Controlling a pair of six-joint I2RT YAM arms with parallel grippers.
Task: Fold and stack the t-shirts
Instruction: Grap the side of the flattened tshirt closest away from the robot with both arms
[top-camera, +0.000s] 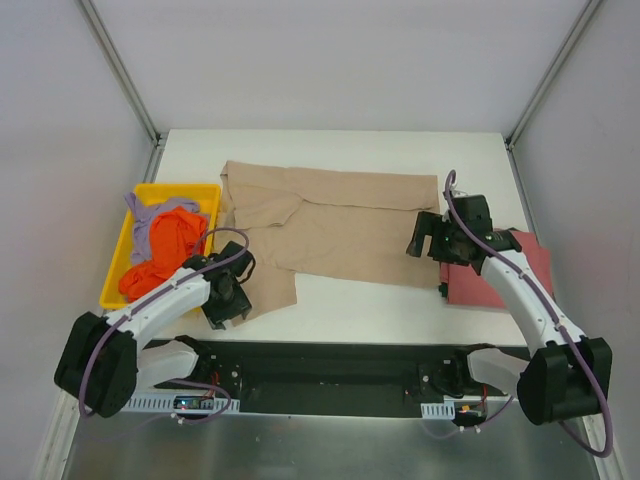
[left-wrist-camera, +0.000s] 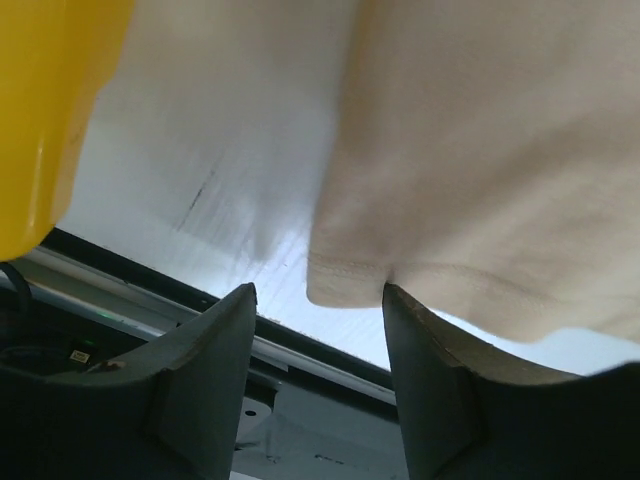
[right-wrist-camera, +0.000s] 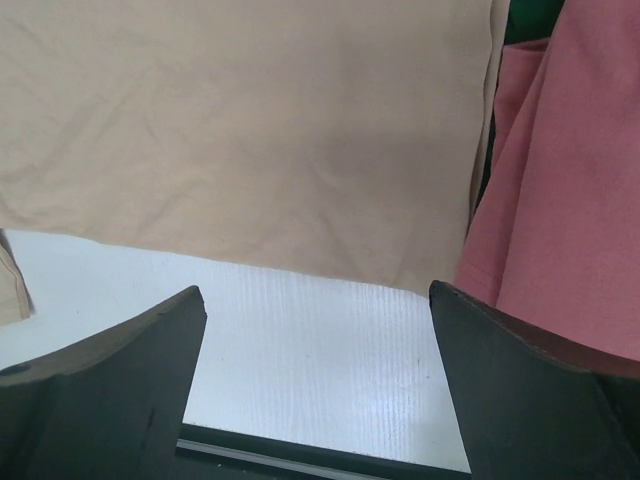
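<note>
Crucially, a hem corner of the large tan cloth t-shirt (left-wrist-camera: 480, 150) lay just ahead of the spread left gripper (left-wrist-camera: 318, 292); the right gripper (right-wrist-camera: 315, 293) gaped too.

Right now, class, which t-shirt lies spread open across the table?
The tan t-shirt, spread mid-table. The red t-shirt lies folded at the right; the orange t-shirt and purple t-shirt sit bundled in the yellow bin.

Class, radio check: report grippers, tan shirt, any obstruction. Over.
Left gripper open at near hem of tan shirt; right gripper open over its right edge. Shirt lying spread, ungripped. Red shirt beside it; nothing blocking.
</note>
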